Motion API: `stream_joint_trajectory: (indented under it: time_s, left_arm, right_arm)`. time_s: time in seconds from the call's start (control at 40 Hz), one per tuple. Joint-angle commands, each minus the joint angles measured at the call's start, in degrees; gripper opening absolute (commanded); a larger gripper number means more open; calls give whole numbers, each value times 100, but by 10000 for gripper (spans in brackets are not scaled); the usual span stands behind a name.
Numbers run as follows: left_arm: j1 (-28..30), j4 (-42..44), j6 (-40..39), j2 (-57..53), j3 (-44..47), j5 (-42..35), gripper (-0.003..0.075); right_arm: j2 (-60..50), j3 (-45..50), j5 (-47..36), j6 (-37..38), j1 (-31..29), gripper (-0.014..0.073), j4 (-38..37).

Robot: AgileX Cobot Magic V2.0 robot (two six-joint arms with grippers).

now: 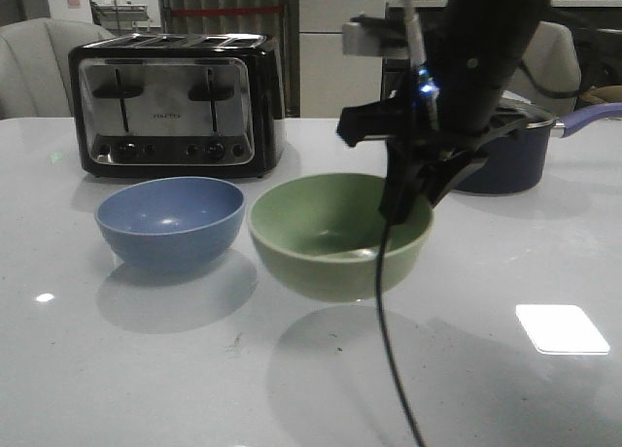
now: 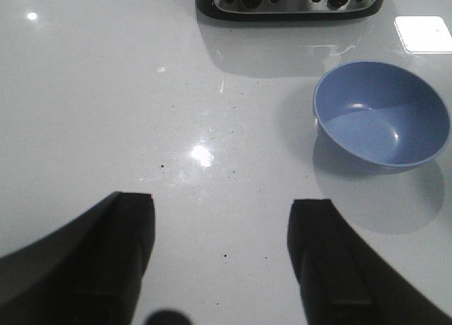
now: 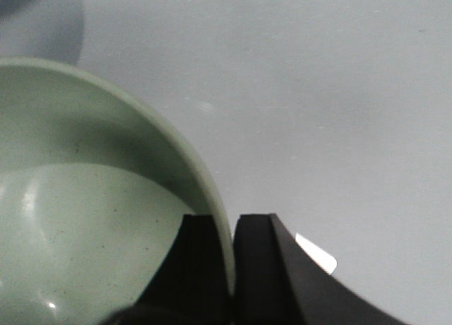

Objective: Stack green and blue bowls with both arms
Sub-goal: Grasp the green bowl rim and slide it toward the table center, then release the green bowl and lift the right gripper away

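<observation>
The pale green bowl [image 1: 335, 235] hangs a little above the table in the middle, its shadow below it. My right gripper [image 1: 413, 189] is shut on its right rim; in the right wrist view the rim [image 3: 212, 191] is pinched between the two black fingers [image 3: 231, 226]. The dusty blue bowl [image 1: 169, 221] rests on the table just left of the green one, in front of the toaster. It also shows in the left wrist view [image 2: 381, 116]. My left gripper [image 2: 222, 205] is open and empty over bare table, some way from the blue bowl. It is out of the front view.
A black and chrome toaster [image 1: 178, 102] stands at the back left. A dark saucepan [image 1: 505, 155] with a blue handle stands at the back right, behind my right arm. A black cable [image 1: 394, 350] hangs from the right arm toward the table's front.
</observation>
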Motion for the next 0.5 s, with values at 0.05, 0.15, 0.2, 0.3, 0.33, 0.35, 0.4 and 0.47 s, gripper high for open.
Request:
stream_joint_trajectory:
  time_s: [0.05, 0.15, 0.2, 0.3, 0.33, 0.35, 0.4, 0.47]
  left_arm:
    - [-12, 0, 0, -3, -175, -450, 476]
    - [-12, 0, 0, -3, -175, -450, 476]
    - [-12, 0, 0, -3, -175, -450, 476]
    - [-12, 0, 0, -3, -175, -450, 476]
    - [-12, 0, 0, -3, -175, -450, 476]
    - [-12, 0, 0, -3, -175, -450, 476]
    - [-12, 0, 0, -3, -175, -450, 476]
    - [-12, 0, 0, -3, -175, -482, 476]
  right_arm:
    - [3, -136, -333, -76, 246, 110, 37]
    - [110, -136, -400, -76, 273, 181, 37]
    - [159, -136, -414, -76, 273, 252, 24]
    - [182, -136, -458, -76, 273, 386, -108]
    - [162, -136, -467, -76, 273, 403, -114]
    - [141, -136, -473, -76, 273, 416, -129]
    - [30, -136, -522, -76, 273, 425, -143]
    - [-281, -123, -577, -76, 273, 425, -143]
